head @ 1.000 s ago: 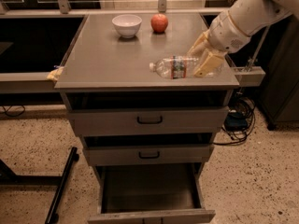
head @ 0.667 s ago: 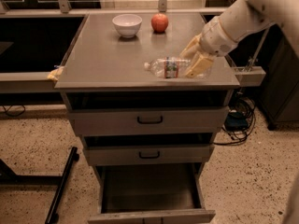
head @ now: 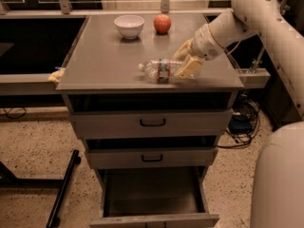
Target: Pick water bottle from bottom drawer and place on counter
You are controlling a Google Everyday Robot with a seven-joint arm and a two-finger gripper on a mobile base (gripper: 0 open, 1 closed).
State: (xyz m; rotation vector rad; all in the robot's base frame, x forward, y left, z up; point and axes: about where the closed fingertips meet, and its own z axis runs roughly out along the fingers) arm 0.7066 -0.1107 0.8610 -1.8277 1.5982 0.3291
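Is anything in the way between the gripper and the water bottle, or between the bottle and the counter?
Nothing visible. The gripper is at the base end of the water bottle, which lies on its side on the counter. The bowl and apple sit apart at the far edge.

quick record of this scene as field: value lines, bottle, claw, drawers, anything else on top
bottle: water bottle lying on its side on the counter, cap pointing left
claw: claw at the bottle's right end, low over the counter
bottom drawer: bottom drawer pulled open
upper drawers: top drawer and middle drawer, each with a black handle
far edge of counter: white bowl with a red apple to its right
left edge: small yellow item, cannot tell what it is
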